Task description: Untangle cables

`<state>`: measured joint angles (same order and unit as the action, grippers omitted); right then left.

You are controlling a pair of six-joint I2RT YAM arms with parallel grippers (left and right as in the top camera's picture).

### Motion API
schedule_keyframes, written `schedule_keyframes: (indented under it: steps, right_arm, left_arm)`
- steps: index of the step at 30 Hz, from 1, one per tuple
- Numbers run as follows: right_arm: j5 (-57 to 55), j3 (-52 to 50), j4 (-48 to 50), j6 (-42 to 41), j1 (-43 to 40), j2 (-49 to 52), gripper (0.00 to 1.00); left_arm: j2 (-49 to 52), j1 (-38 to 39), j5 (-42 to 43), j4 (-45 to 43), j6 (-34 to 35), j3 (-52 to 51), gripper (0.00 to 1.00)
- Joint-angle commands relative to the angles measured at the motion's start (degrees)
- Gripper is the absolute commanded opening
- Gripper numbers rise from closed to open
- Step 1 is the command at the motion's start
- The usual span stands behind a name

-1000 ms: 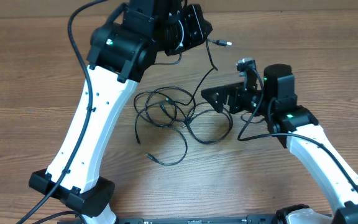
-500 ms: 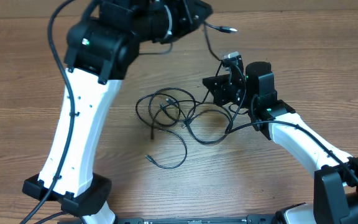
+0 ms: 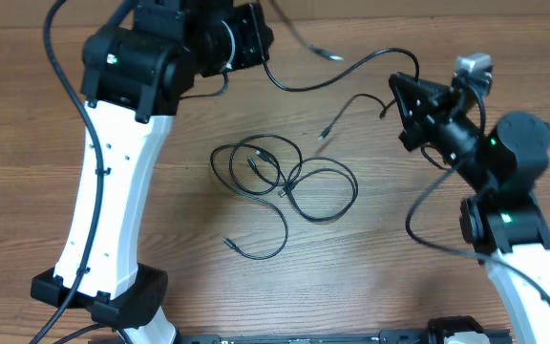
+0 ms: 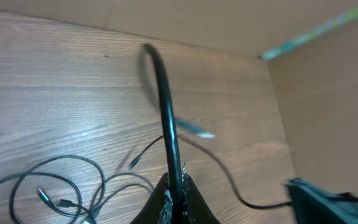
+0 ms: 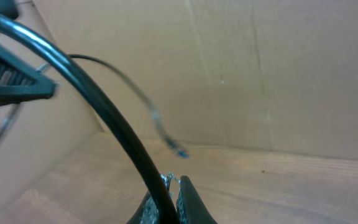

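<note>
- Left hand [image 4: 175,190]: near the middle of the bench [image 3: 27,191], toward the back, its fingers pinched tight on one thin black cable [image 4: 166,112]. In the left wrist view the cable rises from between the fingertips and curves over at the top.
- Right hand [image 5: 168,186]: at the far right of the bench, also closed narrow on a thin black cord, which arcs up and to the left from between the fingertips in its wrist view.
- From overhead, the held cable runs in a sagging line from the left hand across to the right hand, behind the rest of the cords and apart from them.
- One small plug [image 3: 327,53] sticks out on a short length near the left hand.
- Another end [image 3: 325,134] hangs on a thin strand from near the right hand, between that hand and the pile. Whether it touches the bench cannot be told.
- Pile [image 3: 283,187]: the remaining cables lie in loose overlapping loops on the bench, in the middle, between the two arms and nearer the camera's bottom edge than both hands.
- A loose tail [image 3: 229,243] from the pile trails toward the front of the bench, ending in a small plug.
- Bench: brown wood grain, with a plain cardboard wall [image 5: 278,74] behind it.
</note>
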<state>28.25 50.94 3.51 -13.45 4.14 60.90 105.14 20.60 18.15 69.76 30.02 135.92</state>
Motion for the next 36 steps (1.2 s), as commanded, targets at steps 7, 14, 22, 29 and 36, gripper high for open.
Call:
schedule_keyframes:
  steps: [7,14,22,29,36]
  right_arm:
    - [10.69,0.57,-11.85,-4.57,-0.04,-2.84,0.04]
    - [10.86,0.59,-12.22,-23.76,-0.11,-2.69,0.04]
    - [10.84,0.57,-12.5,-36.52,-0.11,-0.33,0.06]
    - [10.14,0.57,-13.2,-51.15,-0.11,1.9,0.08]
    - [10.03,0.57,-13.05,-60.41,-0.11,2.25,0.22]
  left_arm:
    - [8.2,7.06,3.63,1.86,-29.97,1.03,0.04]
    - [12.68,8.26,15.63,9.07,-44.94,1.03,0.04]
    - [12.55,8.02,28.35,10.43,-44.61,1.05,0.04]
    - [12.55,8.04,28.39,13.05,-46.62,1.05,0.04]
    - [12.55,8.04,28.39,13.88,-46.77,1.05,0.04]
